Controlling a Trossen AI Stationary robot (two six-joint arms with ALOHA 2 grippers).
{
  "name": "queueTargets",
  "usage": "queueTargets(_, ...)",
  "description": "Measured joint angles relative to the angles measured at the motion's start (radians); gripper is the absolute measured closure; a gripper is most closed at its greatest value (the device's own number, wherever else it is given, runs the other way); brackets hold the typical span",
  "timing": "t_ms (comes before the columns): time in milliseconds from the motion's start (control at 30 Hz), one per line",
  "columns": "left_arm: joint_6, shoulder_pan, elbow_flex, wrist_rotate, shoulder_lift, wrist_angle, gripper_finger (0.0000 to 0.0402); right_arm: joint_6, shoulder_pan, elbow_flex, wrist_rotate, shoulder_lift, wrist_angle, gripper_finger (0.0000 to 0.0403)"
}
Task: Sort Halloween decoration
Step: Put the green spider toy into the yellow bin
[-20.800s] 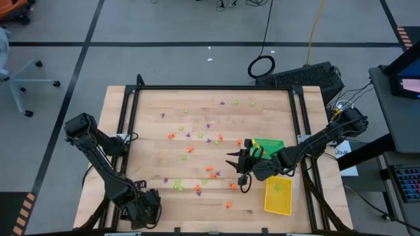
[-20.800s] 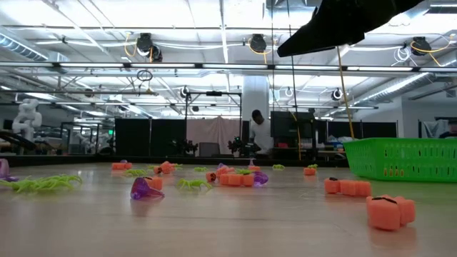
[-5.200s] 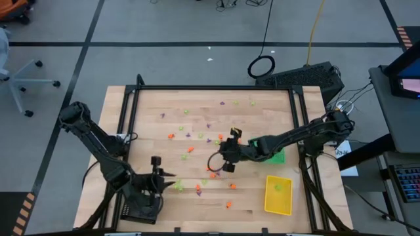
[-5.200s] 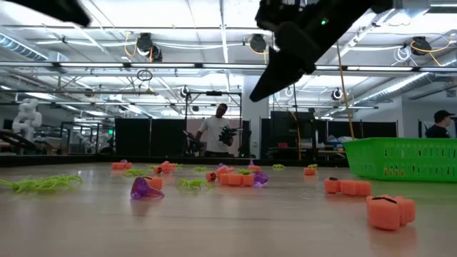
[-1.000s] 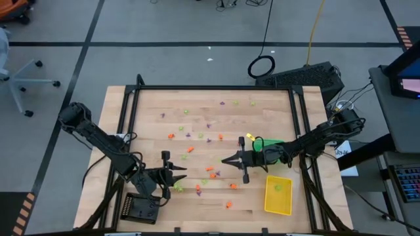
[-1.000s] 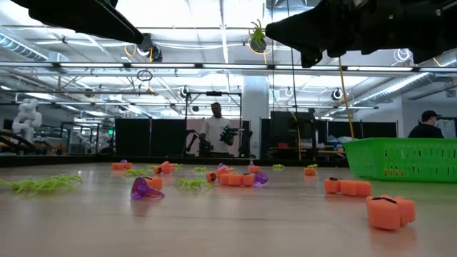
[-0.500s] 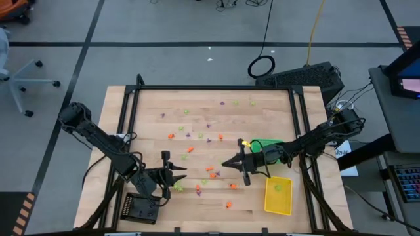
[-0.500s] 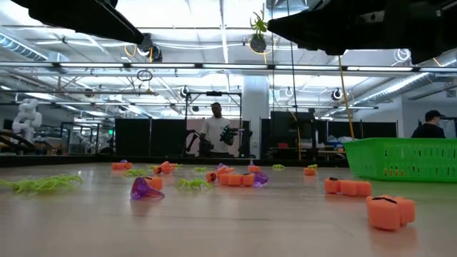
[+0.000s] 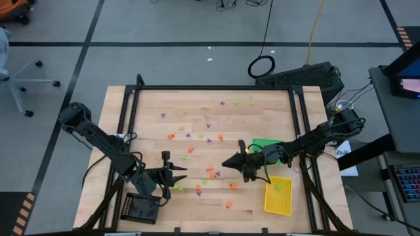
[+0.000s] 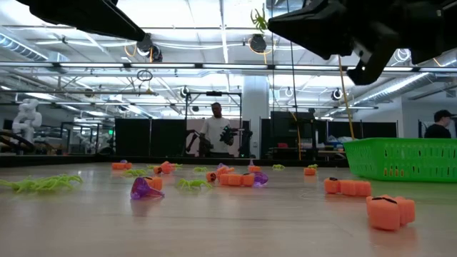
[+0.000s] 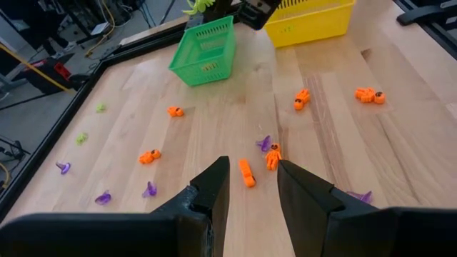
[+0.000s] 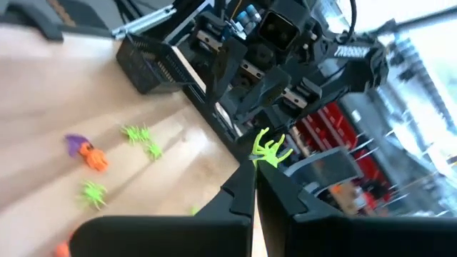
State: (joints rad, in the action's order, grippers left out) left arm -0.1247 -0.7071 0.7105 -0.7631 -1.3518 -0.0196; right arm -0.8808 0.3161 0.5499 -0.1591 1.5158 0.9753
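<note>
Halloween decoration, a lime spider [image 12: 269, 150], sits pinched in the right end effector [image 12: 254, 178]; the left end effector [image 11: 251, 187] hovers parted above orange trinkets [image 11: 247, 173].

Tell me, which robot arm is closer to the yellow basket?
The right one. The right gripper hangs just beside the yellow basket, toward the table's middle, pinching a green spider. The left gripper is far across the table, near the black tray.

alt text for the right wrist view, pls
The right gripper, shut, pinches a lime green spider at its fingertips, above a wooden table. More green spiders and a purple and orange trinket lie below; the left arm faces it.
</note>
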Motion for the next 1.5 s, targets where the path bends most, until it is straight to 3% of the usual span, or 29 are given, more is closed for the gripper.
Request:
queueTargets(300,0.001,0.000,0.000,0.000,0.000,0.001,0.0285,-0.182,0.000,0.000,-0.004,0.000,0.023,0.0403)
queueTargets(800,0.001,0.000,0.000,0.000,0.000,0.001,0.0285,-0.179,0.000,0.000,-0.005,0.000,0.022,0.0403)
queueTargets(1200,0.001,0.000,0.000,0.000,0.000,0.002,0.0285,-0.041,0.000,0.000,-0.002,0.000,0.014,0.0403)
queueTargets(1500,0.000,0.000,0.000,0.000,0.000,-0.002,0.0285,0.188,0.000,0.000,-0.001,0.000,0.007,0.0403)
